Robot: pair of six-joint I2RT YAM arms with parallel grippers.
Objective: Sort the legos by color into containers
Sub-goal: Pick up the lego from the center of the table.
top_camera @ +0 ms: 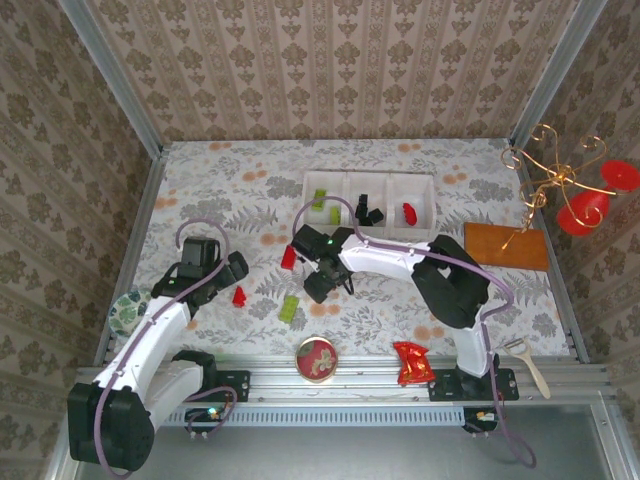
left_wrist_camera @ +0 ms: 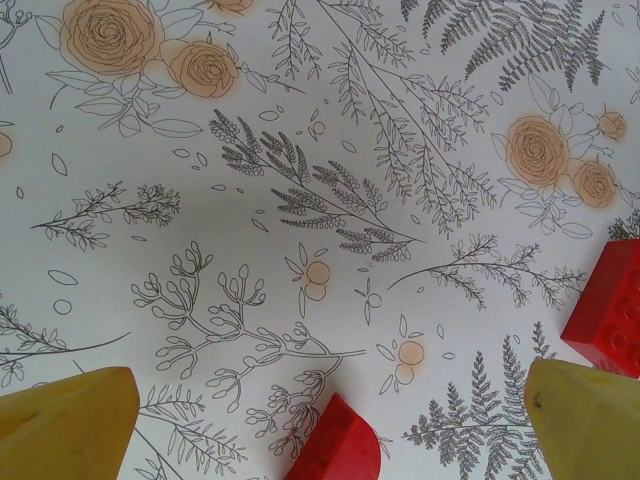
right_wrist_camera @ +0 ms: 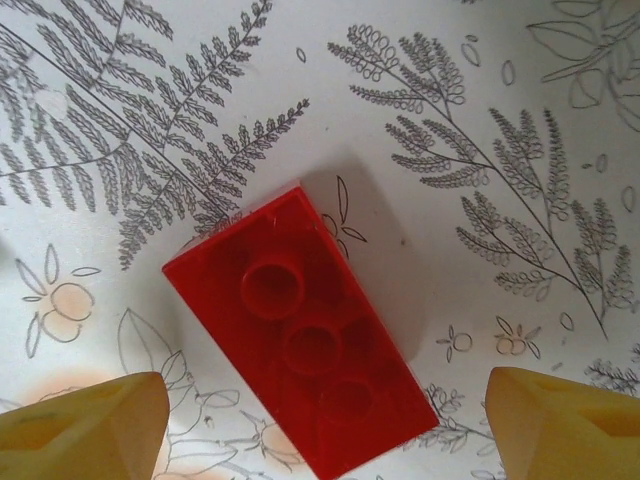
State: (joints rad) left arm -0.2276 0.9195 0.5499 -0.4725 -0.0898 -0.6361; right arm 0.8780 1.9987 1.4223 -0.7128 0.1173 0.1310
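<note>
Two yellow fingers of our right gripper stand apart, untouching, either side of the red brick at lower centre. Skewed as it lies, we judge that closing could twist it free.

No words, numbers or logos can be read here — any print on the tin lid or wrapper is too small.

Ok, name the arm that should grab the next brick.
Right. The right end effector straddles a red brick, centred between its open fingers. The left end effector has just a second brick's tip between its fingers.
</note>
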